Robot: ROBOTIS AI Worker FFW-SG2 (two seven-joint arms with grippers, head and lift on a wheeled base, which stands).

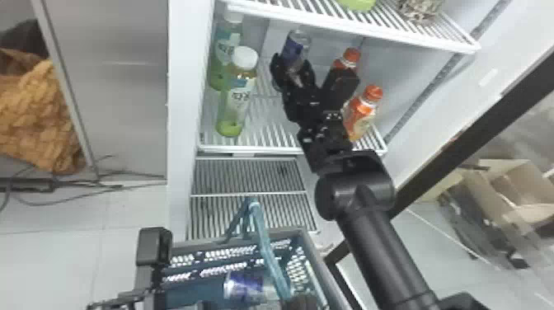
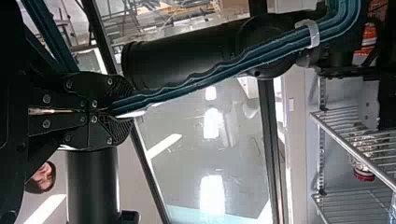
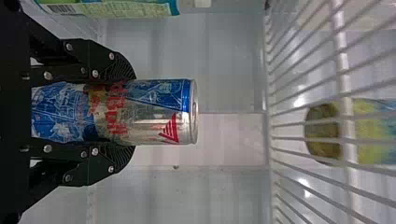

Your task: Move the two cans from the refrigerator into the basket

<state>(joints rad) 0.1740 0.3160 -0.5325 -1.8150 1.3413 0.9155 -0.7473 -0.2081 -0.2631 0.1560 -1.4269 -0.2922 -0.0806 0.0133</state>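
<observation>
silver-blue can (image 1: 296,44), gripped in the right tool (image 1: 293,74), inside refrigerator (image 1: 182,123) (second can (image 1: 243,286) in basket (image 1: 318,257))

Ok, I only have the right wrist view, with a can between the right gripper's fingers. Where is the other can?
Observer: In the head view, the other can lies on its side in the basket.
Operator: Good. What is the left gripper doing?
Observer: The left wrist view has its fingers shut on the basket's teal handle.
Operator: And on the shelf, what stands to the right of the right gripper?
Observer: Two bottles with orange caps, the nearer one right beside the arm in the head view.
</observation>
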